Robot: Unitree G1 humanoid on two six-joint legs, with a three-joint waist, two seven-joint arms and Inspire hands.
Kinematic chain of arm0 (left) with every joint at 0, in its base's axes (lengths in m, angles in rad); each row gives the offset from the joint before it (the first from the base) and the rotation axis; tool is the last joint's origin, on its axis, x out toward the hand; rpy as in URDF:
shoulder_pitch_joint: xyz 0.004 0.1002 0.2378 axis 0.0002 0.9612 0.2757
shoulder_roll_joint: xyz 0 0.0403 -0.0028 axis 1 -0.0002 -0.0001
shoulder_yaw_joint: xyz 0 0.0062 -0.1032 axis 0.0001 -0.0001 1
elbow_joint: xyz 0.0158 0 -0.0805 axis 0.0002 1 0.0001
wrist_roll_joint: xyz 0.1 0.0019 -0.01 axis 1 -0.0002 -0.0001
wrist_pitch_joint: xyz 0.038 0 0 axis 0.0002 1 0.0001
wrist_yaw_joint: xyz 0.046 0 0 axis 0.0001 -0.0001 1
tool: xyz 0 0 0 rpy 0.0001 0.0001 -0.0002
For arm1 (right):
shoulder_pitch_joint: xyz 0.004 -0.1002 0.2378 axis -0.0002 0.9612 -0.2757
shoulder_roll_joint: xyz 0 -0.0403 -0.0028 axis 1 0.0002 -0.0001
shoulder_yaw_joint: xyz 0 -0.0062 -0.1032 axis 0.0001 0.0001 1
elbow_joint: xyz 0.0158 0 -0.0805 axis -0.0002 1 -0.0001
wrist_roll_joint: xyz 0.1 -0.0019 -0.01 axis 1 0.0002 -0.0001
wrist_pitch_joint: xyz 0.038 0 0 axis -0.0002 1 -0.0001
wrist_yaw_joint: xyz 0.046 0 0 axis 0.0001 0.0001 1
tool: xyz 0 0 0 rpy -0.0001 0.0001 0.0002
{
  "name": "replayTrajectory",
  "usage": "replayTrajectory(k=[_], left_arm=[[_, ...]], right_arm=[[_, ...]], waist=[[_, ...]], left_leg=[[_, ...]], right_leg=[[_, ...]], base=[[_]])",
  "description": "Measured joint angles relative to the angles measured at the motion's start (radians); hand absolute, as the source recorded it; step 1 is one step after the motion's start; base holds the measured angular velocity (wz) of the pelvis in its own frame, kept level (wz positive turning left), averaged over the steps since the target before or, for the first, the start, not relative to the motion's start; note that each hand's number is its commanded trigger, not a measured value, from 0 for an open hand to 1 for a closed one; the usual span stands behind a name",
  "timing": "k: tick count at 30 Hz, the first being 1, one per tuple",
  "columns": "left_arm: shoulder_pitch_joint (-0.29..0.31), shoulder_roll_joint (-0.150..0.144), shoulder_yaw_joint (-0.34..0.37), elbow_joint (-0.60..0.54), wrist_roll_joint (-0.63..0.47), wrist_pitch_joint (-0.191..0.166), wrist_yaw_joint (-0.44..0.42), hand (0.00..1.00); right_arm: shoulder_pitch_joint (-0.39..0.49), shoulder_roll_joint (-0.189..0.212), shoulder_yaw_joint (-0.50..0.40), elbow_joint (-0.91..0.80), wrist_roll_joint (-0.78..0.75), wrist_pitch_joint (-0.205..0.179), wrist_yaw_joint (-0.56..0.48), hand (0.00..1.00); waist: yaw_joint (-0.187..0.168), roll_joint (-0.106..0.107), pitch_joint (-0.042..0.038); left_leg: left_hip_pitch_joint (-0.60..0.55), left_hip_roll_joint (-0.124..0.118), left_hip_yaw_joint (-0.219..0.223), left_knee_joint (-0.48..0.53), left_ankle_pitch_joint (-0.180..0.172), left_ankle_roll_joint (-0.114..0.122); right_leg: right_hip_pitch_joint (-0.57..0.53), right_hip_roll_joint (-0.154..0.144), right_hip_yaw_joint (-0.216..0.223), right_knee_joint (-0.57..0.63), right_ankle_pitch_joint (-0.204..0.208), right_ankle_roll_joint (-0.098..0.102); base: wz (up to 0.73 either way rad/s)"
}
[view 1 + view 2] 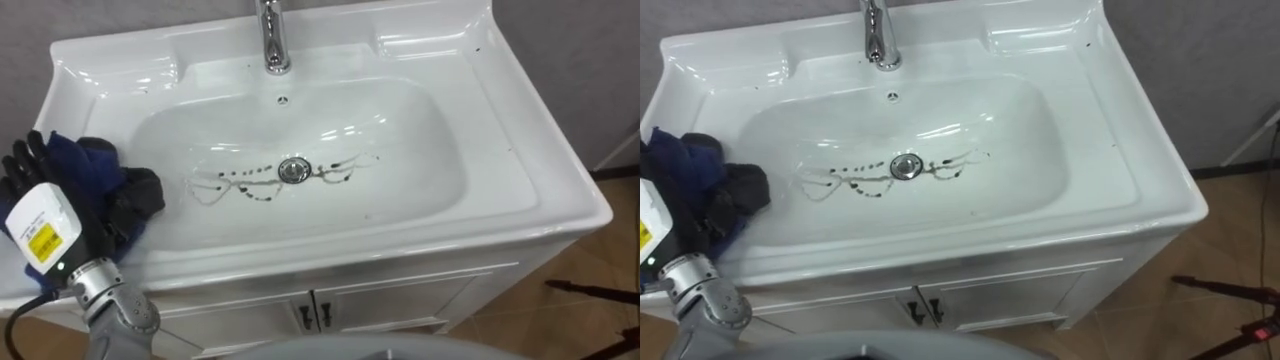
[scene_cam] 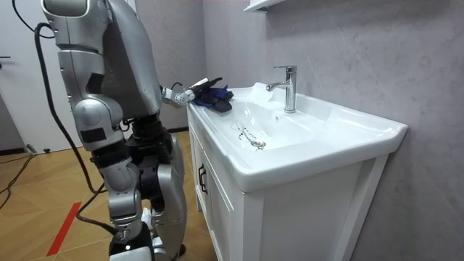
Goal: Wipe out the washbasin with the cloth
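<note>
**One dirty streak, one cloth, and it's all off to the right**

Left hand (image 1: pixel 40 215) sits on the left rim of the basin (image 1: pixel 500 130), fingers stretched out over a bunched dark blue cloth (image 1: pixel 108 182), so it looks like it's just resting on the thing rather than gripping it. The cloth is up on the rim and hanging a bit over the bowl's left slope, not down on the bottom yet.

What matters is the black marks (image 1: pixel 245 180). They run in a thin line side to side across the bottom of the bowl, straight through the drain (image 1: pixel 293 170), in front of the tap (image 1: pixel 272 40). From the hand that's right and down into the bowl. The streak's left end is nearest the cloth and the far end is past the drain.

My guess is the easy move is to drop the cloth in and drag it rightward along that line, not across it.
</note>
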State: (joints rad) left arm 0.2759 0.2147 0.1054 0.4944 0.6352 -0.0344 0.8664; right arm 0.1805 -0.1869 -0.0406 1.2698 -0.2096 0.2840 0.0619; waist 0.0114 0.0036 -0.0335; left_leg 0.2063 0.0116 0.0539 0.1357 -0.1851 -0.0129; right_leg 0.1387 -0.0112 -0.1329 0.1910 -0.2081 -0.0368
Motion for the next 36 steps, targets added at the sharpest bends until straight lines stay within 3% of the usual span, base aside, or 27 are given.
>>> replayTrajectory(k=[4,12,13,14,15,16,23,36], left_arm=[[0.004,0.015,0.021,0.016,-0.003,-0.01,0.008,0.0],[0.005,0.011,0.039,0.04,-0.103,-0.011,0.01,0.0],[0.005,0.01,0.052,0.04,-0.103,-0.011,0.0,0.06],[0.005,0.009,0.065,0.041,-0.103,-0.011,-0.014,0.2],[0.005,0.007,0.072,0.042,-0.103,-0.011,-0.022,0.7],[0.004,0.003,0.087,0.046,-0.102,-0.011,-0.035,1.0],[0.0,0.005,0.11,0.076,-0.123,-0.011,-0.086,1.0],[-0.022,-0.001,0.199,0.078,-0.123,-0.01,-0.085,1.0]], right_arm=[[-0.001,-0.001,-0.027,-0.007,-0.001,0.0,-0.018,0.0],[-0.003,-0.015,-0.061,-0.027,0.0,-0.001,-0.054,0.0],[-0.003,-0.014,-0.062,-0.028,0.001,-0.001,-0.053,0.0],[-0.005,-0.013,-0.062,-0.031,0.001,-0.002,-0.052,0.0],[-0.004,-0.014,-0.062,-0.031,0.001,-0.001,-0.052,0.0],[-0.002,-0.014,-0.062,-0.031,0.001,0.0,-0.051,0.0],[-0.001,-0.014,-0.062,-0.029,0.003,0.001,-0.019,0.0],[-0.004,-0.014,-0.061,-0.03,0.003,0.002,0.005,0.0]], waist=[[0.027,0.001,-0.0005],[0.025,0.007,-0.0053],[0.025,0.008,-0.0053],[0.025,0.008,-0.0052],[0.024,0.007,-0.0052],[0.022,0.007,-0.0051],[0.013,0.009,-0.004],[-0.004,0.014,-0.002]], left_leg=[[-0.002,0.011,0.002,-0.001,0.003,-0.005],[0.004,0.021,0.004,-0.001,0.01,-0.017],[0.007,0.024,0.006,-0.002,0.01,-0.017],[0.01,0.028,0.016,-0.002,0.01,-0.017],[0.01,0.03,0.022,-0.002,0.01,-0.018],[0.013,0.031,0.027,-0.002,0.013,-0.022],[0.015,0.037,0.028,-0.003,0.026,-0.044],[0.002,0.036,0.027,-0.009,0.028,-0.045]], right_leg=[[-0.019,0.013,0.027,0.013,-0.001,-0.015],[-0.012,0.025,0.026,0.014,-0.012,-0.035],[-0.009,0.027,0.026,0.014,-0.014,-0.039],[-0.007,0.03,0.026,0.014,-0.016,-0.043],[-0.006,0.031,0.026,0.014,-0.018,-0.045],[-0.004,0.032,0.026,0.014,-0.02,-0.048],[0.005,0.035,0.019,0.012,-0.03,-0.065],[0.004,0.037,0.015,-0.001,-0.032,-0.069]], base=[[-0.21],[-0.01],[0.0],[0.0],[0.0],[0.0],[0.03],[0.02]])
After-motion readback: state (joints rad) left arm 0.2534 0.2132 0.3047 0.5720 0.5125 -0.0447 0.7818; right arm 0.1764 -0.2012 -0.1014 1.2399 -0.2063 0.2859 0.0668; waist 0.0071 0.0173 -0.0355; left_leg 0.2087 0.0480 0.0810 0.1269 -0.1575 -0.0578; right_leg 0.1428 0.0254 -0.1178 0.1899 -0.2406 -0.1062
